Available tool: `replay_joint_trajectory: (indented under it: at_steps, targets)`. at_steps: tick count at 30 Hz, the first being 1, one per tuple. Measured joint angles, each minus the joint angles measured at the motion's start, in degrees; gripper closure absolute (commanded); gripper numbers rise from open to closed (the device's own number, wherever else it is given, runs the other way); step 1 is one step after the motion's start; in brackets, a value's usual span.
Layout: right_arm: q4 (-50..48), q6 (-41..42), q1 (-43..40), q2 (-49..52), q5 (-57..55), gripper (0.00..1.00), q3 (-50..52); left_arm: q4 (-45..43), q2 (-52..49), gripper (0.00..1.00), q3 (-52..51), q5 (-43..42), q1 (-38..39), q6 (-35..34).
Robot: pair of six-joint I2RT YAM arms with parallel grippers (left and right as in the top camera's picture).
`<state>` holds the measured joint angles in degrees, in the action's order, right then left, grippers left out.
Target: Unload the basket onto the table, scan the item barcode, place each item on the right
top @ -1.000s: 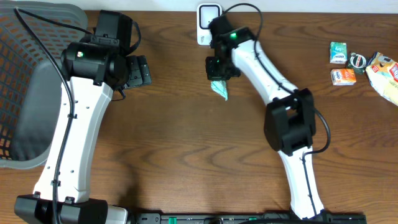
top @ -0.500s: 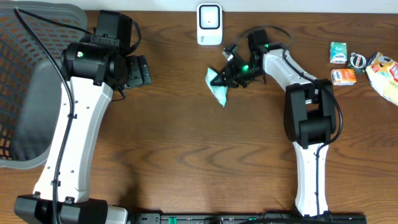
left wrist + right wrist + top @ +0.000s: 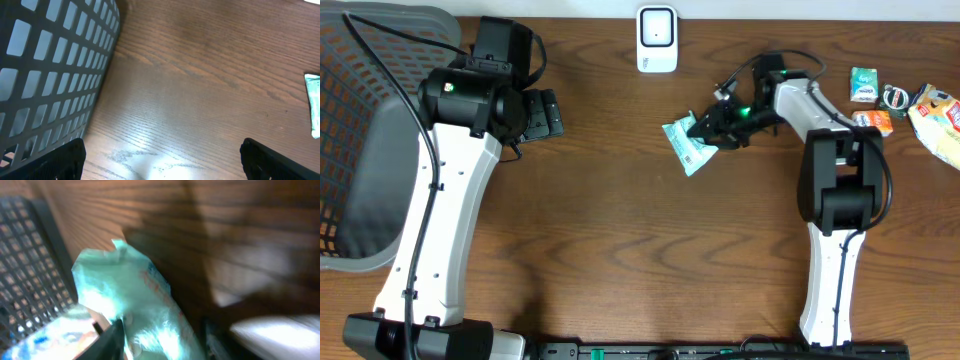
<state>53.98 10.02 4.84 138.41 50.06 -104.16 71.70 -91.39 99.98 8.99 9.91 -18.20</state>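
Underneath everything, a dark brown wooden bench (image 3: 620, 230). At the far left, a large grey plastic lattice basket (image 3: 360, 130), cut off by the frame edge and partly covered by the left white-and-black arm (image 3: 450, 200). Across the right half, bent at the elbow, the right white-and-black arm (image 3: 835, 200).

Beside the basket wall, over bare wood: left hand (image 3: 162, 150), spread wide, nothing between the fingers.

Right of centre, low at the bench: right hand (image 3: 708, 128), touching the teal crinkled plastic packet (image 3: 688, 146). In the right wrist view, packet between two dark fingertips, yet too blurred to tell whether pinched or let loose.

At the back edge, a white rectangular scanner box (image 3: 657, 40), unobstructed, well apart from the packet, which sits nearer and to the right of it. Print on the packet unreadable; no barcode made out. In the left wrist view, only a sliver of the packet at the right border.

At the far right, a pale yellow bag (image 3: 940, 120), cut off by the frame; a small orange packet (image 3: 873, 123), partly behind the right arm; a small green packet (image 3: 863, 85); between these, a small round object (image 3: 896, 97), too small to identify.
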Motion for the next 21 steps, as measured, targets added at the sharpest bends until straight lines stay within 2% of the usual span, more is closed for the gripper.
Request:
replay_joint_trajectory:
  at_steps: [5,9,16,21]
  targets:
    - [1.7,-0.9,0.0,-3.6,-7.3,0.3,-0.4,0.0,0.0,0.02,0.0,0.0,0.0,0.0]
    - [1.9,-2.1,0.9,-6.6,-10.5,0.23,-0.7,0.0,0.0,0.02,0.0,0.0,0.0,0.0]
    - [1.9,-2.8,5.0,-7.6,-18.3,0.14,-1.2,0.0,0.0,0.02,0.0,0.0,0.0,0.0]
    - [1.9,-2.9,8.7,-7.6,-24.9,0.13,-1.2,0.0,0.0,0.02,0.0,0.0,0.0,0.0]
